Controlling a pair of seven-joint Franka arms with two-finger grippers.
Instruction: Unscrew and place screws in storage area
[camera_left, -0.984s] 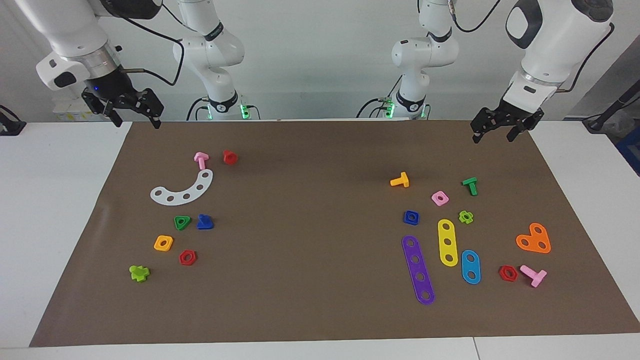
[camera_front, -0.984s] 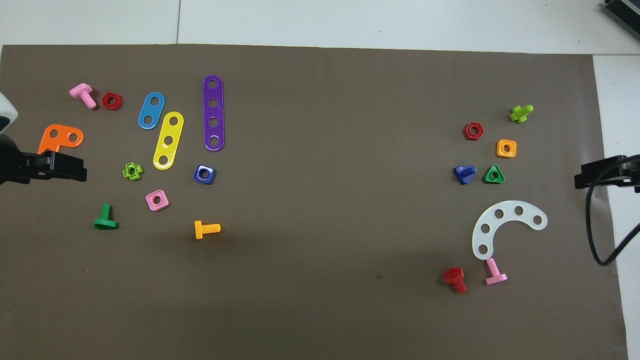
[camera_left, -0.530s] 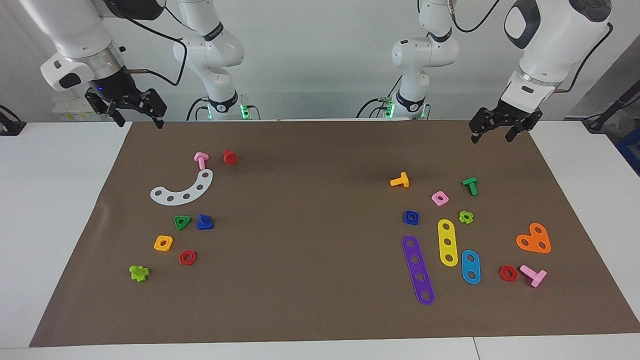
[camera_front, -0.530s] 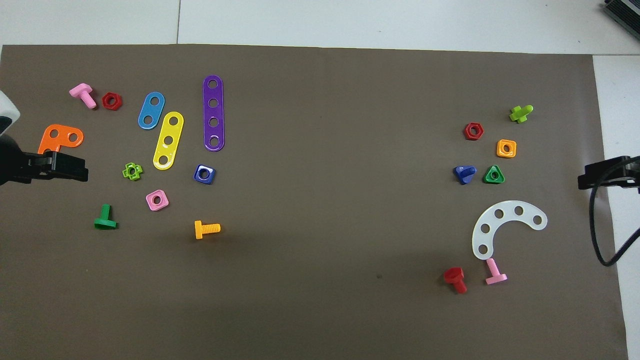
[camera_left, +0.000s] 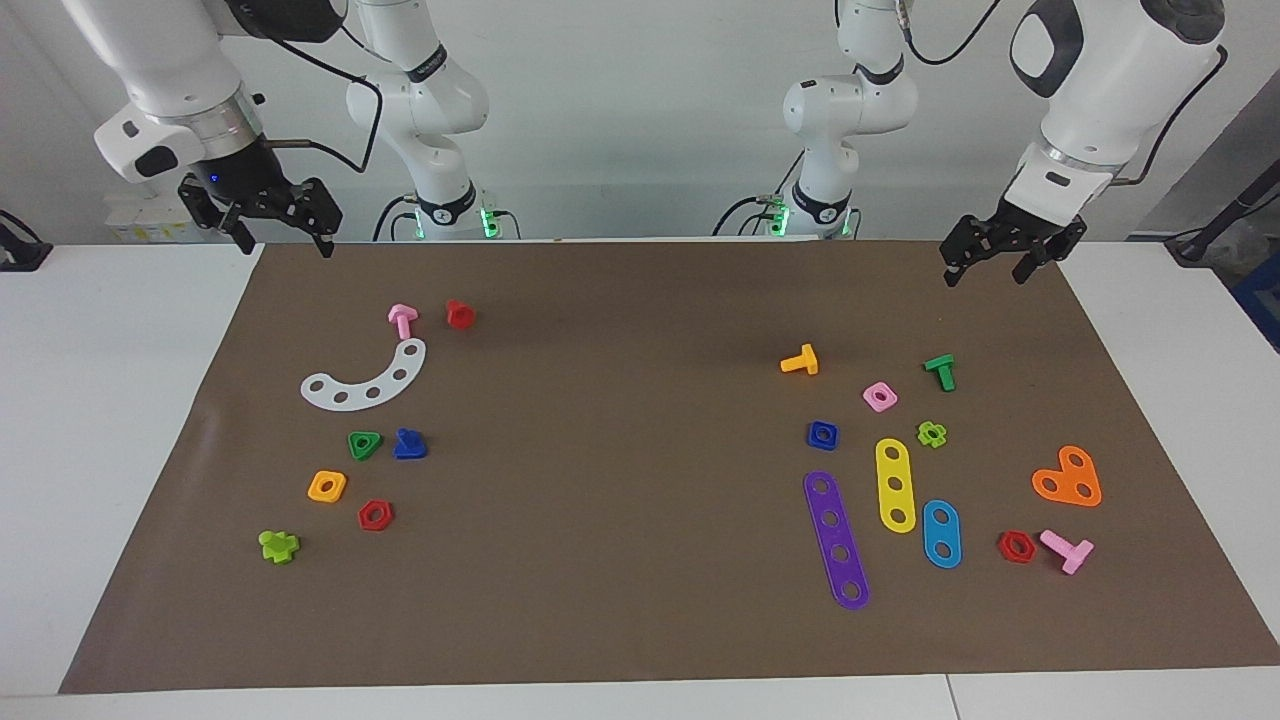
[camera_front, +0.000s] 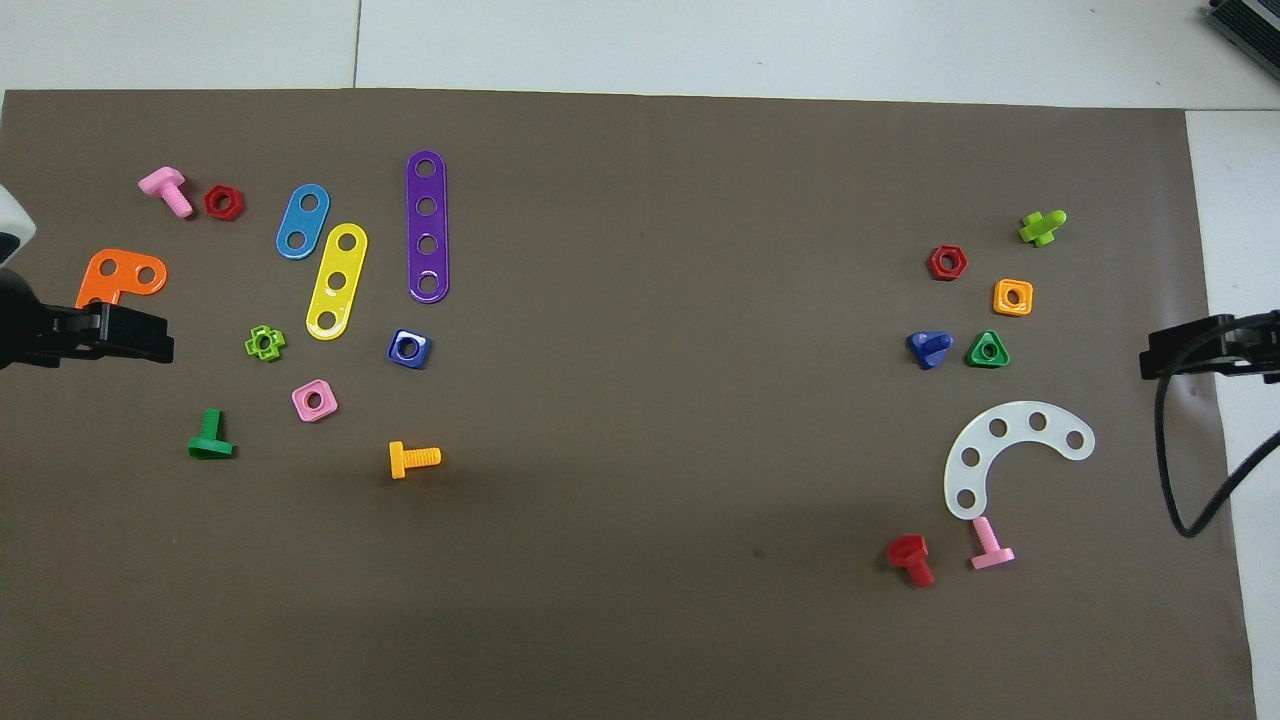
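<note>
— Any box or tray for the screws?

— None; the storage area (camera_left: 350, 480) is just bare brown mat (camera_left: 620, 480) toward the right arm's end, around the green triangular nut (camera_left: 364, 444), orange square nut (camera_left: 327, 486) and red hexagonal nut (camera_left: 375, 515).

— And the dark-blue screw (camera_left: 409, 444)?

— It lies on the mat just beside the green triangular nut, nearer to the robots than the red hexagonal nut, loose from any plate.

— Where are the grippers?

— The right gripper (camera_left: 281, 232) hangs in the air by the middle of the mat's edge at its own end, well apart from the screw, fingers spread and empty. The left gripper (camera_left: 986, 262) hangs by the middle of the opposite edge, also spread and empty.

— Anything one view adds?

— The overhead view shows the screw (camera_front: 929, 347) tipped with its stem off the mat, and only the grippers' tips: right (camera_front: 1185, 350), left (camera_front: 135, 335). The facing view shows both raised clear of the mat.
</note>
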